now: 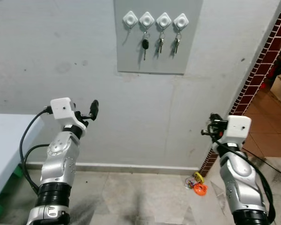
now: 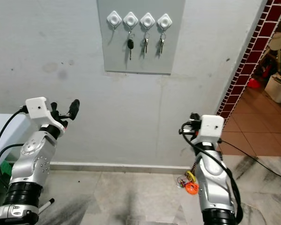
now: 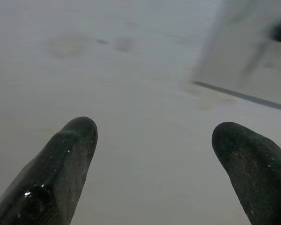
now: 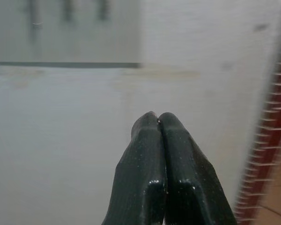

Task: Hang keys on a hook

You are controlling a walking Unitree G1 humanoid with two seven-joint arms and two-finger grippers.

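A grey panel (image 1: 152, 56) on the wall carries a row of white diamond-shaped hooks. The leftmost hook (image 1: 130, 19) is bare. A black-headed key (image 1: 144, 45) hangs from the second hook, and silver keys (image 1: 161, 43) hang from the two hooks to its right. My left gripper (image 1: 91, 111) is raised below and to the left of the panel, open, with nothing between its fingers (image 3: 70, 154). My right gripper (image 1: 210, 127) is held at about the same height, below and to the right of the panel. Its fingers (image 4: 150, 154) are pressed together with nothing visible in them.
A white table (image 1: 4, 140) stands at the left edge. A red brick pillar (image 1: 262, 61) ends the wall on the right, with a tiled room beyond it. Small orange and yellow objects (image 1: 200, 188) lie on the floor at the pillar's foot.
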